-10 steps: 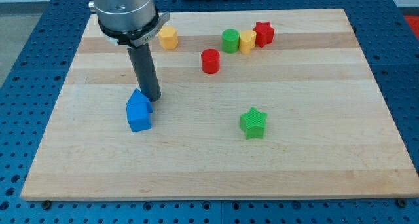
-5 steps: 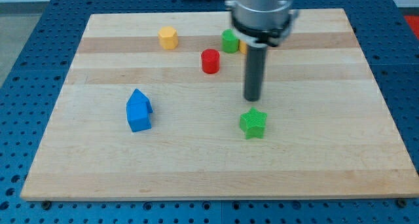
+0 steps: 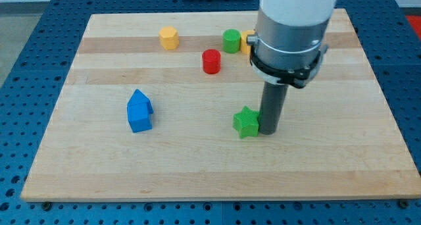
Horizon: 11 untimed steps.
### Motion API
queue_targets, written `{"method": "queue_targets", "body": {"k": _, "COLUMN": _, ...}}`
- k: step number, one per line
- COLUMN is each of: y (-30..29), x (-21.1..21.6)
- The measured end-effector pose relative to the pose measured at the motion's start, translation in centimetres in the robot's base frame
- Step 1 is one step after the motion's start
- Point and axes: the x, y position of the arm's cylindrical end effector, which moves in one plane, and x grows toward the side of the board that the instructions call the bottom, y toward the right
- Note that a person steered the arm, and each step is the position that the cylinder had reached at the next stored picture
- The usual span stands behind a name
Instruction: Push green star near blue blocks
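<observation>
The green star (image 3: 247, 122) lies right of the board's middle, toward the view's bottom. My tip (image 3: 269, 130) stands right against the star's right side, touching it. The blue blocks (image 3: 139, 111) sit together at the view's left, two blue pieces pressed into one house-like shape. They lie well to the left of the star, with bare board between them.
A red cylinder (image 3: 211, 61) stands above the star. A yellow hexagonal block (image 3: 169, 37) and a green cylinder (image 3: 231, 41) sit near the view's top. Another yellow block (image 3: 245, 41) shows partly behind the arm. The wooden board (image 3: 85, 159) rests on a blue perforated table.
My tip swept from beside the blue blocks across to the star's right side. The green star has slid a little to the left. The red star is now hidden behind the arm.
</observation>
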Motion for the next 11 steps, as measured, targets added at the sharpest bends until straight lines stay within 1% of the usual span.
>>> {"method": "queue_targets", "body": {"k": 6, "y": -13.2, "x": -0.8}}
{"method": "queue_targets", "body": {"k": 7, "y": -11.5, "x": -0.8}}
{"method": "queue_targets", "body": {"k": 8, "y": -9.5, "x": -2.6}}
{"method": "queue_targets", "body": {"k": 9, "y": -9.8, "x": -4.9}}
{"method": "queue_targets", "body": {"k": 11, "y": -13.0, "x": -4.0}}
